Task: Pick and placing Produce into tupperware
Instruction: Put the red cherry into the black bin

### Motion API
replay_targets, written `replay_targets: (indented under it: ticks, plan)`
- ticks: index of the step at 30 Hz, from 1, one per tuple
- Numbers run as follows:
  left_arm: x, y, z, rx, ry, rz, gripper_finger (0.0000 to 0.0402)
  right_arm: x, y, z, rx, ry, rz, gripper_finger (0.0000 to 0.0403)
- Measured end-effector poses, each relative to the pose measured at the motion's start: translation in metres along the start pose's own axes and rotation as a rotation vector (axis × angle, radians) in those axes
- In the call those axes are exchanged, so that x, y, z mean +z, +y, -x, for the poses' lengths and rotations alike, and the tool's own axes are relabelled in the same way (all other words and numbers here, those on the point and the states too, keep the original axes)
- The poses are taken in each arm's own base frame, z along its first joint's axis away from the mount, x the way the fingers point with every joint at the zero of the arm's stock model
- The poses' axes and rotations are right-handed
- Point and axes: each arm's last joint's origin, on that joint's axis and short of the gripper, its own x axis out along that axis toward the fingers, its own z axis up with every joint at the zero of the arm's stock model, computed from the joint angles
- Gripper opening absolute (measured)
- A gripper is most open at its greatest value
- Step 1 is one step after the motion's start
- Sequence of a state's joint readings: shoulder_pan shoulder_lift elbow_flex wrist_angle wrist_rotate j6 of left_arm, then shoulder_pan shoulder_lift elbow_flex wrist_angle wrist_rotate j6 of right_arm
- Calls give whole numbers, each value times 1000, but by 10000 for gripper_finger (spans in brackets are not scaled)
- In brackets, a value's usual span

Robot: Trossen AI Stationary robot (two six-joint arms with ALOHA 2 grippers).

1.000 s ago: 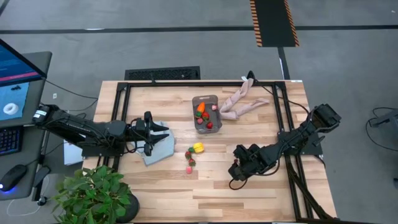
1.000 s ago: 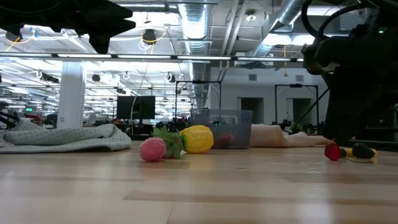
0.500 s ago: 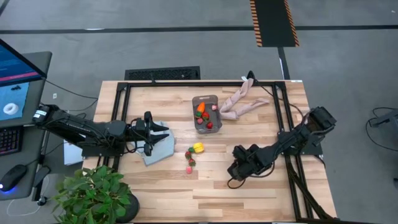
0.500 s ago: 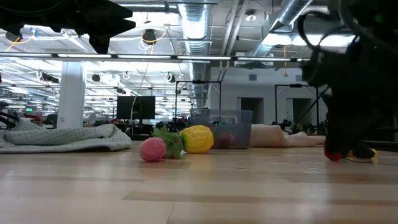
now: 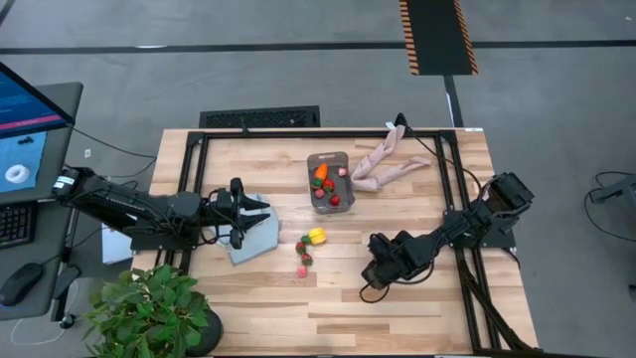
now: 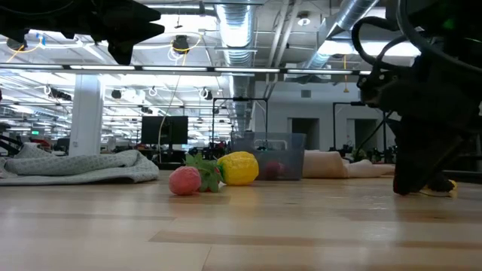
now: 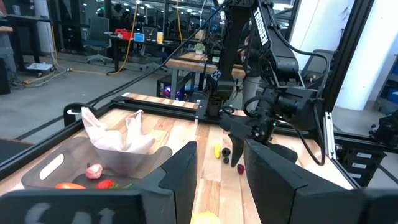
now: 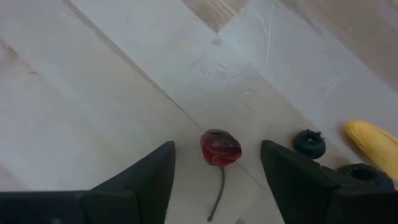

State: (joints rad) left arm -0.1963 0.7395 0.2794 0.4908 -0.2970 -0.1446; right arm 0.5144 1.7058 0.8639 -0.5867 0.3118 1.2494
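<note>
Red cherry [image 8: 220, 149] sits centred between my right gripper's [image 8: 217, 177] wide-open, empty fingers; I'm low enough and should just close gently — stem clear; left gripper [image 7: 219, 167] waits open, empty.

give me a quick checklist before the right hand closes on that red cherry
1. Right hand open: ok.
2. Red cherry lined up between the fingers: ok.
3. Dark berry and banana outside the gap: ok.
4. Hand low enough to grip: ok.
5. Tupperware has room: ok, only a few pieces inside.
6. Left hand clear, over the grey-blue cloth: ok.
</note>
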Motion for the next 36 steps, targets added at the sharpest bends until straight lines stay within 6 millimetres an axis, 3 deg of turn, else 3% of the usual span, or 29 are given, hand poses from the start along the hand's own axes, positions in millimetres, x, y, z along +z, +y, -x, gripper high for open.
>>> replay_targets:
  ticks: [10,14,19,26,36]
  plan:
    - [0,0,0,1,2,-1,121,1,0,0,0,-12,21,112]
    - [0,0,0,4,1,-1,121,7,2,-1,14,-41,42,76]
    - [0,0,0,4,1,-1,121,25,10,6,35,-96,82,72]
    - [0,0,0,3,1,-2,121,72,24,26,45,-235,181,81]
    - [0,0,0,3,2,-1,121,152,-2,33,-54,-342,226,78]
